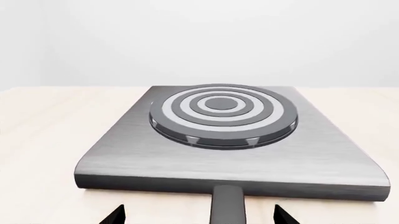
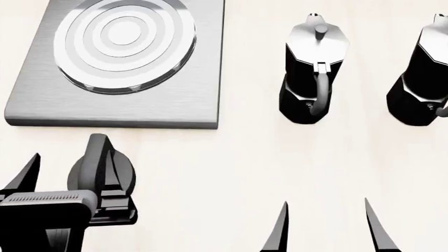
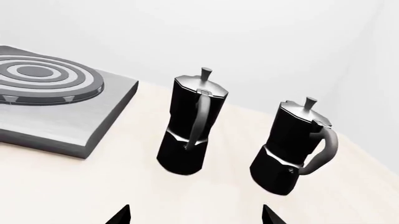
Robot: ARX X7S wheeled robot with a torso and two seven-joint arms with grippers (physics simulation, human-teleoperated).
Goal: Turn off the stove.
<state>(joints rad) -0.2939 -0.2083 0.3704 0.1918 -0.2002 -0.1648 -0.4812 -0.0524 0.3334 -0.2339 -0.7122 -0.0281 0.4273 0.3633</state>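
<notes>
1. Here, the left pincer is spread wide around the knob; one fingertip shows well to the outer side of it, the other lies against or just beside its inner side, and contact is hard to judge from the head view.
2. The knob stands on the pale tabletop between the left pincer's fingers; its raised ridge runs straight ahead from the pincer toward the stove.
3. The stove lies flat just beyond the knob, directly ahead of the left pincer; its round burner of concentric rings sits toward the plate's far part.
4. The right pincer hangs open over bare tabletop, gripping nothing; only its two dark fingertips show.
5. Ahead of the right pincer stand two moka pots, upright and apart; the nearer moka pot lies between stove and farther moka pot; the nearer pot's handle faces the pincer, the farther pot's points off to the right.
</notes>
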